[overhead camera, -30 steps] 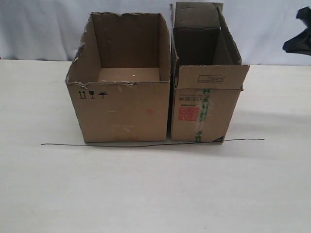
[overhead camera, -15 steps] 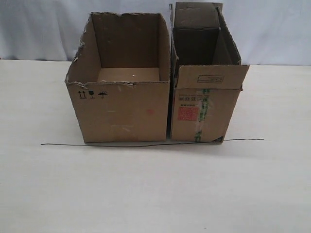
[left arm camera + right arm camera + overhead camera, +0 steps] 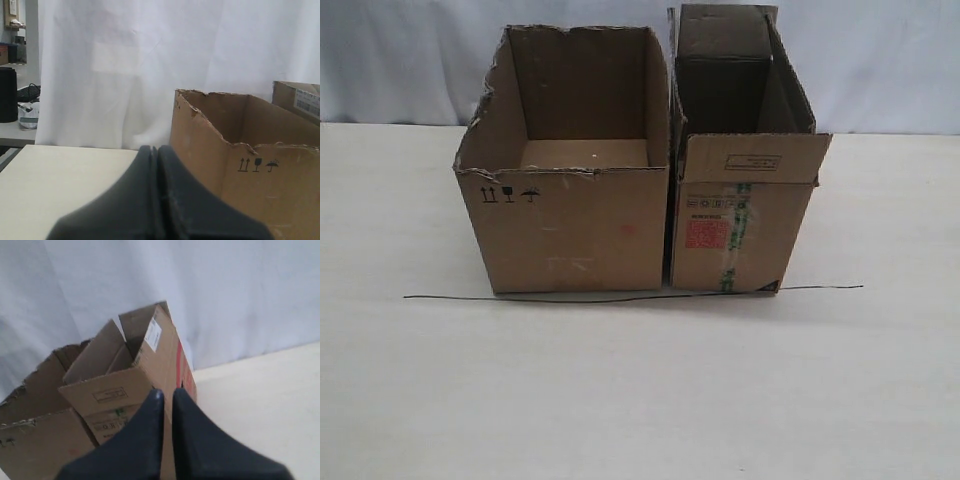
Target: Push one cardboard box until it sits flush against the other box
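Exterior view: the cardboard box (image 3: 745, 235) sits on the right of the surface (image 3: 640, 400), right next to the other box (image 3: 570, 230), with just a thin dark seam between them. So I'd say the push is basically done, maybe one last gentle nudge sideways. Both boxes look empty.

Left wrist view: the left pincer (image 3: 156, 155) is closed on nothing, near the other box.

Right wrist view: the right pincer (image 3: 167, 392) is pretty much closed too and empty, near the cardboard box's labelled end.
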Motion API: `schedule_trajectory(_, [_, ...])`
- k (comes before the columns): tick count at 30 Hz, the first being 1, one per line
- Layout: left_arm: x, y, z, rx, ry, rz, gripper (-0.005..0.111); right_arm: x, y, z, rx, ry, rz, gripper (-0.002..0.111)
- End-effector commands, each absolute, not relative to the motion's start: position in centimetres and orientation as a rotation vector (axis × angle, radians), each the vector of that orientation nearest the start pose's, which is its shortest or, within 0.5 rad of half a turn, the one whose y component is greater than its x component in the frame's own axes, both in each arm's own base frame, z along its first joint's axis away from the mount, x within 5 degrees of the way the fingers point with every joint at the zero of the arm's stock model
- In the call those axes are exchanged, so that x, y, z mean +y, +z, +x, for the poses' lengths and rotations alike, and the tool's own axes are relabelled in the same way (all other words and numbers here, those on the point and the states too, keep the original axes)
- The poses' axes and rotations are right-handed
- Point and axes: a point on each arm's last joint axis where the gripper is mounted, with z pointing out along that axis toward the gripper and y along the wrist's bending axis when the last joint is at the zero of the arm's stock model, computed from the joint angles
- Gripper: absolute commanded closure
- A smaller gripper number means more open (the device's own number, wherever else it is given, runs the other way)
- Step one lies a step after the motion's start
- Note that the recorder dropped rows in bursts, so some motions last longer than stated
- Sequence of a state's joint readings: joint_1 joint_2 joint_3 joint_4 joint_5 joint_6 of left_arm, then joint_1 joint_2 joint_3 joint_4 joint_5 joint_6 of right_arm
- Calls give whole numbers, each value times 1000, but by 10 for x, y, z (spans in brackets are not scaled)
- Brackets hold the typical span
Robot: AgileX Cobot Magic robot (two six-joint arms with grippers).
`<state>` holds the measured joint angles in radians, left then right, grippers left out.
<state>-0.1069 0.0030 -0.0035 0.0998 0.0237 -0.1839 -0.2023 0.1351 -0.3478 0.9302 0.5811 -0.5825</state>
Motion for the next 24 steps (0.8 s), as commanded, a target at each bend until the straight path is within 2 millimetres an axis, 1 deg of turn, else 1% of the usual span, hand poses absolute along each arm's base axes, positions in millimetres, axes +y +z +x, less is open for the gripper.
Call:
schedule_trajectory(1, [-6, 212, 56, 1501, -162, 20, 107, 29, 285, 33, 1521, 380, -45, 103])
schedule_trajectory(4, [-6, 212, 56, 1501, -162, 20, 107, 26, 272, 34, 1493, 376, -95, 103])
schedule_trajectory(10, [-6, 212, 56, 1501, -162, 20, 107, 22, 243, 45, 1529, 409, -55, 103])
schedule_trajectory(13, [-6, 212, 56, 1501, -162, 20, 107, 23, 239, 45, 1546, 413, -59, 103])
schedule_trajectory(16, [-6, 212, 56, 1501, -162, 20, 107, 22, 239, 45, 1540, 406, -58, 103])
schedule_trajectory(21, [-6, 212, 56, 1501, -162, 20, 107, 20, 238, 46, 1537, 296, -121, 103])
schedule_trajectory(24, [-6, 212, 56, 1501, -162, 20, 107, 17, 229, 49, 1578, 262, -101, 103])
